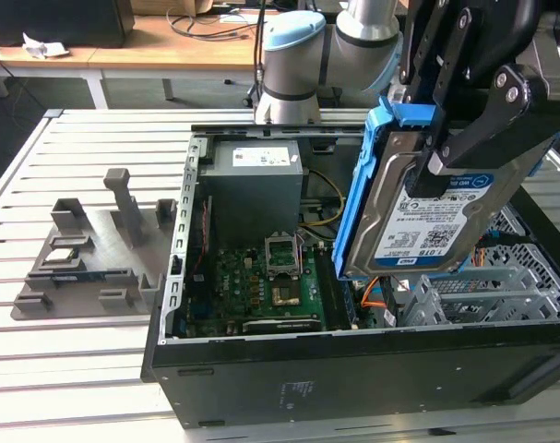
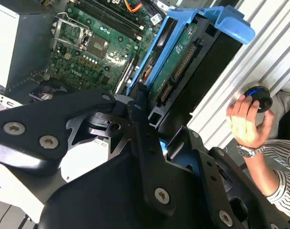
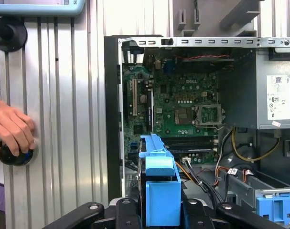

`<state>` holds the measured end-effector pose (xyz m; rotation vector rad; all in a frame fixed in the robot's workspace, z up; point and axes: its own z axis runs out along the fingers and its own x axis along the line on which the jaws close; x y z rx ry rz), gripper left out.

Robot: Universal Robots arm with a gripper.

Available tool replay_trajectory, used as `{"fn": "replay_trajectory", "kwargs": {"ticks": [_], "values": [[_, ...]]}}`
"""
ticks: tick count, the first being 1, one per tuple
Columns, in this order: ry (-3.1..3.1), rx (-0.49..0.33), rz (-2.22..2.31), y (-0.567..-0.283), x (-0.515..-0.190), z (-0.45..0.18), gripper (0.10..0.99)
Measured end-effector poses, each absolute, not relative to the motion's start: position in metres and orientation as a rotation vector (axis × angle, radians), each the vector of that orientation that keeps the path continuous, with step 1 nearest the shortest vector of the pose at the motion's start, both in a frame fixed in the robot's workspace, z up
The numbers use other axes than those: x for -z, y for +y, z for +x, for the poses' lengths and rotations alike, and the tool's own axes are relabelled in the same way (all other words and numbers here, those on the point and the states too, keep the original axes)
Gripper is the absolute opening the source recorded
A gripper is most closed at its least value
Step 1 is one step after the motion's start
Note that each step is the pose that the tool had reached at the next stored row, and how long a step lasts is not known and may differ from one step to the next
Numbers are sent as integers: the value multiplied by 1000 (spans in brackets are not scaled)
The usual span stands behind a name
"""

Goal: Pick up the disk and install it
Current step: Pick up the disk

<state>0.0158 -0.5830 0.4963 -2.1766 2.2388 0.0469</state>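
My black gripper (image 1: 436,159) is closest, and it is squeezed tight on the disk (image 1: 416,231). The disk hangs in the air, tipped up on its edge. It is above the open computer case (image 1: 353,374), over the side on the exterior view's right. Down inside the case sit the green board (image 1: 261,277) and a grey box (image 1: 252,180). In the second wrist view a person's hand (image 2: 247,121) touches a black knob (image 2: 257,97) on the table (image 1: 77,369).
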Motion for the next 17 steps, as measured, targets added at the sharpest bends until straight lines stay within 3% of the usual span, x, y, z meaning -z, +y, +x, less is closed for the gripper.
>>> {"fn": "replay_trajectory", "kwargs": {"ticks": [17], "values": [[2235,-56,-2172,-585,-496,63,365]]}}
